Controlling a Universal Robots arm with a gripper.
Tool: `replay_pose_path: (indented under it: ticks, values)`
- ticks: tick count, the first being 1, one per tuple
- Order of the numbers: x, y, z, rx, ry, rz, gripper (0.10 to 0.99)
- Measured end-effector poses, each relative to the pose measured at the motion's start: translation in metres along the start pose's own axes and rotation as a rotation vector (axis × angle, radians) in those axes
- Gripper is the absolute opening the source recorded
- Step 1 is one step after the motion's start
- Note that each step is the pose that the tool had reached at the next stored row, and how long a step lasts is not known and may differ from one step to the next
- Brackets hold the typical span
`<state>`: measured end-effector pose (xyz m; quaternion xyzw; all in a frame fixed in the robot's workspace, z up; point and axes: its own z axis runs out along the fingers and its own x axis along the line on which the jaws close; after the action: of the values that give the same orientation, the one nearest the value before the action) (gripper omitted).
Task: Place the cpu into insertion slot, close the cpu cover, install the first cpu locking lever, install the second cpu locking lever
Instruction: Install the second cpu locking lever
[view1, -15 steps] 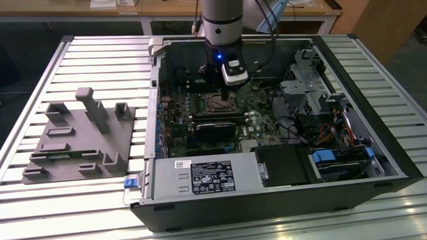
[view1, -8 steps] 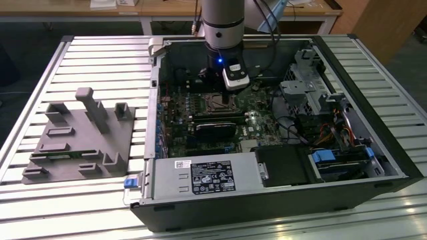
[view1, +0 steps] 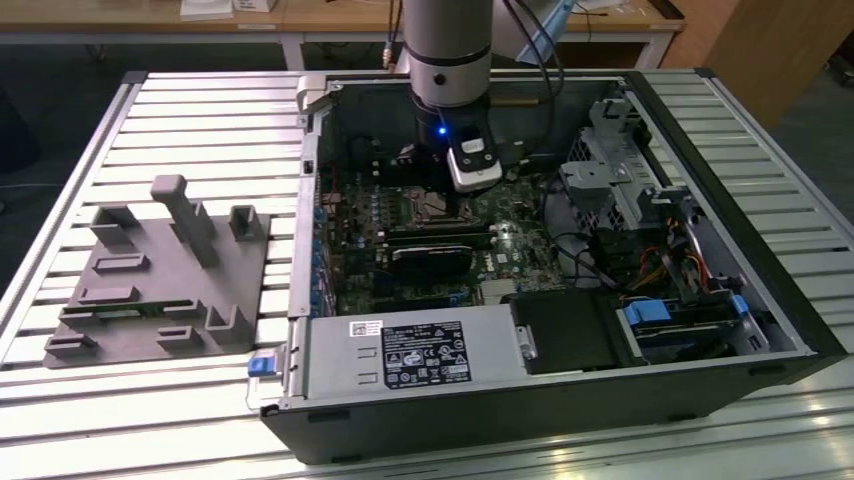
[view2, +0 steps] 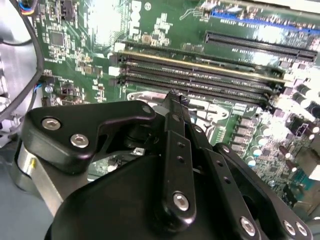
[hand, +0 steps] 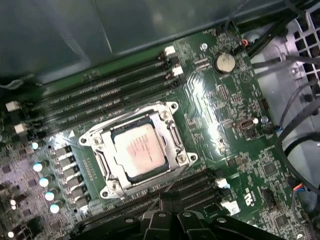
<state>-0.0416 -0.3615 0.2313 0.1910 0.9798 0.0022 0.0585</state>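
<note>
One dull silver-grey square cpu (hand: 139, 151) was seated in socket, framed by thin silver metal cpu cover (hand: 172, 135); black gripper (hand: 172, 220) was held just beside it, fingers shut on nothing.

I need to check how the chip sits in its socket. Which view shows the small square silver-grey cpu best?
The first wrist view: the small square silver-grey cpu lies in plain sight there, framed by the thin silver metal cpu cover. In the exterior view the socket area is a small dark patch beneath the arm. In the second wrist view the black gripper body blocks the socket.

The cpu (hand: 139, 152) sits seated — the cpu cover (hand: 172, 131) closed.
</note>
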Motion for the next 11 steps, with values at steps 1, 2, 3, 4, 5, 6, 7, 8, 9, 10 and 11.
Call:
replay_pose_path:
  ticks: [1,2,3,4,5,6,7,8,9,10,11]
  values:
    - [-0.0003,-0.0010,0.0004,-0.001,0.0003,-0.001,0.106]
    - [-0.0003,-0.0016,0.0010,-0.002,0.0010,-0.004,0.106]
    - [0.0001,-0.0020,0.0015,-0.004,0.0015,-0.011,0.106]
    - [0.0004,-0.0023,0.0019,-0.005,0.0018,-0.021,0.106]
    - [0.0007,-0.0025,0.0023,-0.007,0.0021,-0.032,0.106]
    - [0.0008,-0.0026,0.0025,-0.008,0.0025,-0.045,0.106]
    - [0.0009,-0.0027,0.0027,-0.010,0.0029,-0.059,0.106]
    - [0.0010,-0.0027,0.0030,-0.011,0.0033,-0.073,0.106]
    - [0.0011,-0.0027,0.0031,-0.013,0.0037,-0.088,0.106]
    - [0.0012,-0.0028,0.0034,-0.015,0.0041,-0.102,0.106]
    - [0.0013,-0.0028,0.0036,-0.016,0.0045,-0.116,0.106]
